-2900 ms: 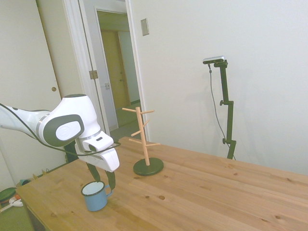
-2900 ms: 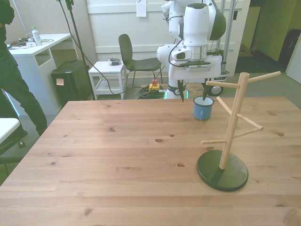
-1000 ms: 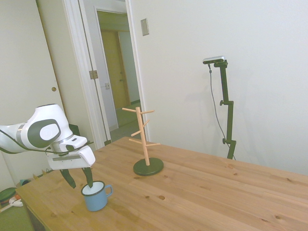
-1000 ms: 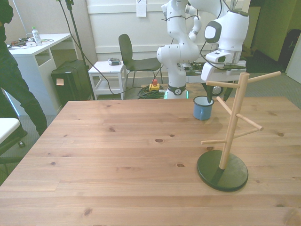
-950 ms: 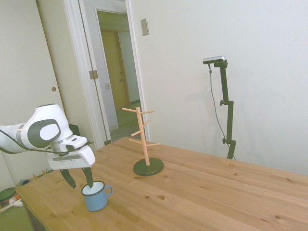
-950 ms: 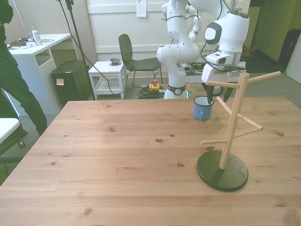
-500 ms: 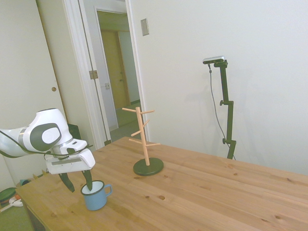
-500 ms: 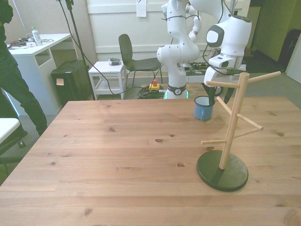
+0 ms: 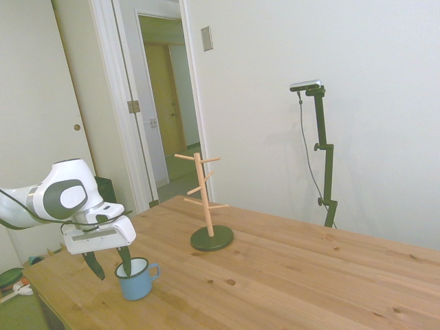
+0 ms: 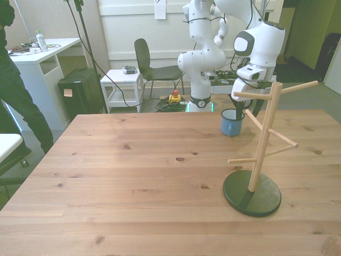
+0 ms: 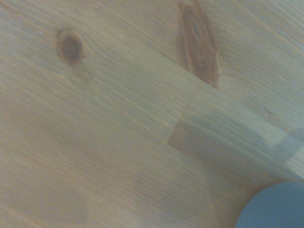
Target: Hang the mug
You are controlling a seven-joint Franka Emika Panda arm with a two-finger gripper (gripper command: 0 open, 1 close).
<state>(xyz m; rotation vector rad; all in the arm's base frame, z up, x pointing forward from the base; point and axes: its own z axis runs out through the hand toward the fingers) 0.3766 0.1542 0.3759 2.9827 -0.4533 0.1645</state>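
Mug (image 9: 137, 278) sits upright on the table (image 9: 289, 275) near its corner, handle pointing to about 3 o'clock in the side view; in the front view it's at roughly 11 o'clock from the peg stand (image 10: 259, 149), well apart from it. Gripper (image 9: 108, 262) is spread, straddling the mug wall: one finger dips inside the rim, the other hangs outside at the 9 o'clock side, not yet pinching. Change vs. a sec ago: arm has sunk lower and the wrist has tipped, so the inner finger reaches deeper into the cup than it did, w/ the mug itself unmoved. Approx. 3 s back the gripper was over the handle side, so it has swung across to the opposite wall. Wrist view shows mostly bare wood plus a blurry blue edge of the mug (image 11: 273, 209), consistent w/ being close over it. My read: this is the final descent of the grasp, rim-wall pinch coming next; hang step is all still ahead. Since the handle faces away from the gripper it should stay free for a peg, but the mug will prob. need tilting to thread it on.
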